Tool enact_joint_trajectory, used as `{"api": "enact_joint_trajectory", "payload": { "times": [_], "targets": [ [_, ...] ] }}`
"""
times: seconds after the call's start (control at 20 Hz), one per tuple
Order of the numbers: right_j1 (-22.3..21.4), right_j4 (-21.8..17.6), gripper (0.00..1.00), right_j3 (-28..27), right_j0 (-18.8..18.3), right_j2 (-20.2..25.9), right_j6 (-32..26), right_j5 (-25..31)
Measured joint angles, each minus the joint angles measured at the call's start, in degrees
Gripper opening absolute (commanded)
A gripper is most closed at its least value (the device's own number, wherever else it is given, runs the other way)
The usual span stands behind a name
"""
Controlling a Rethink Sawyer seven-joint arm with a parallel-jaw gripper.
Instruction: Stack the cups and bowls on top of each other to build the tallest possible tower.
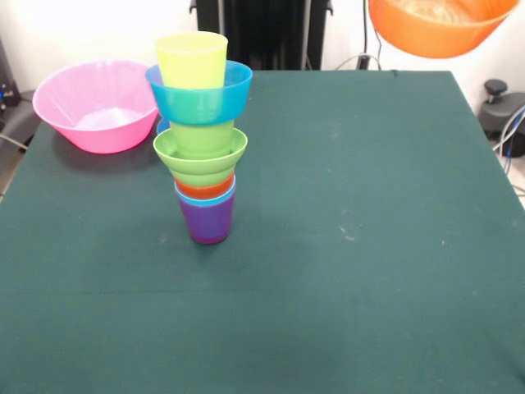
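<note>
Centre the orange bowl (439, 29) level over the yellow-green cup (192, 59) topping the tower (201, 139) before lowering; the gripper is holding the bowl.

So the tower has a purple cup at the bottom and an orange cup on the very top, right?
Not quite. The front view shows the tower does have a purple cup at the bottom, but the cup on the very top is the yellow-green cup, not an orange one.

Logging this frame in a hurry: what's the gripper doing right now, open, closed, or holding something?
Gripper: not in view. The orange bowl hangs in the air at the top edge, held by the gripper, which is out of frame.
</note>
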Motion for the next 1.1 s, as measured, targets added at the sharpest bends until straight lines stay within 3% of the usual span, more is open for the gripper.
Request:
{"api": "enact_joint_trajectory", "payload": {
  "times": [0.55,1.1],
  "targets": [
    [-1.43,-5.2,0.0,-1.84,-1.91,0.43,0.0,-0.09],
    [-5.52,-6.7,0.0,1.69,-10.69,3.05,-1.78,-2.52]
  ]
}}
